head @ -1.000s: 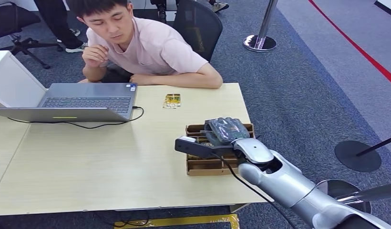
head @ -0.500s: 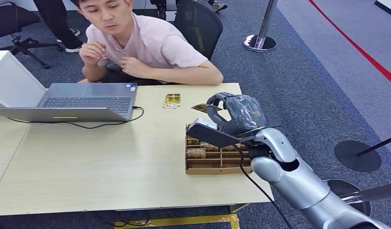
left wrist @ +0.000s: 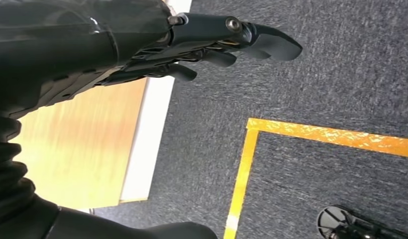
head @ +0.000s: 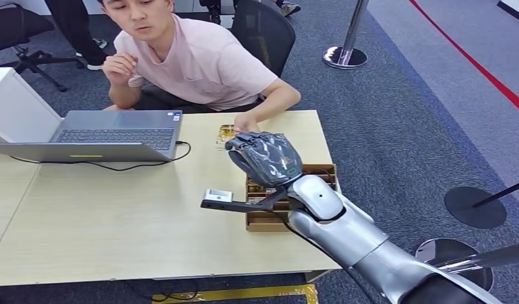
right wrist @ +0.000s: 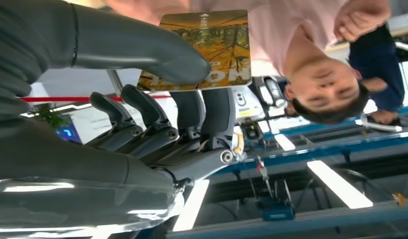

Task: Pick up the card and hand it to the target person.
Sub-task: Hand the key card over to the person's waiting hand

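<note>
Right wrist view shows the card [right wrist: 207,45] best: a yellow-green printed card, pinched between the thick grey thumb and the darker fingers [right wrist: 212,112] of the right hand [right wrist: 157,99]. The card is off the table and points toward the person [right wrist: 301,55] in the pink shirt. So the picking up is done, as I judge it.

In the head view the right hand [head: 266,158] is raised above the table [head: 118,215], past the cardboard box [head: 269,218] with small compartments, and it is very near to the person's hand [head: 246,121], which reaches forward over the far edge of the table. I cannot tell if this hand already touches the card, because the robot's hand covers the card from this side. What is left is the handing over itself: the person must take the card and the fingers must let it go.

Another small yellow card [head: 225,131] lies on the table just beside the person's hand. A laptop [head: 111,130] stands well apart, on the left part of the table.

The left hand [left wrist: 192,45] hangs beside the table edge over the grey carpet [left wrist: 316,74]; its fingers are stretched, close together, and hold nothing.
</note>
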